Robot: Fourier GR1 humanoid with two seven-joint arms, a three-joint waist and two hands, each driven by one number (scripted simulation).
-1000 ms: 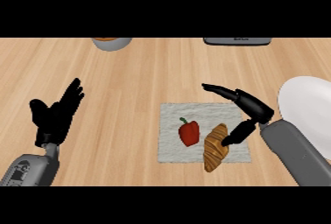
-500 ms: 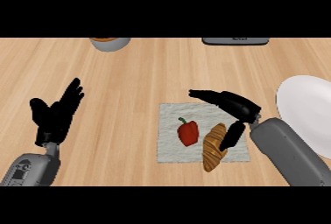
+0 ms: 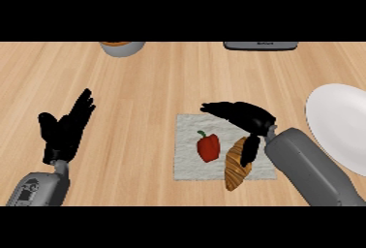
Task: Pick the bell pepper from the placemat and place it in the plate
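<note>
No legible writing; right hand (image 3: 243, 116) over croissant (image 3: 208, 147).

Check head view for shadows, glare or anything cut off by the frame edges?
Head view: lighting is flat and even, no glare on the counter; no clear cast shadows under the pepper or the right hand. The plate is cut by the right edge, and a bowl and a dark object by the top band. The left hand shows whole.
</note>
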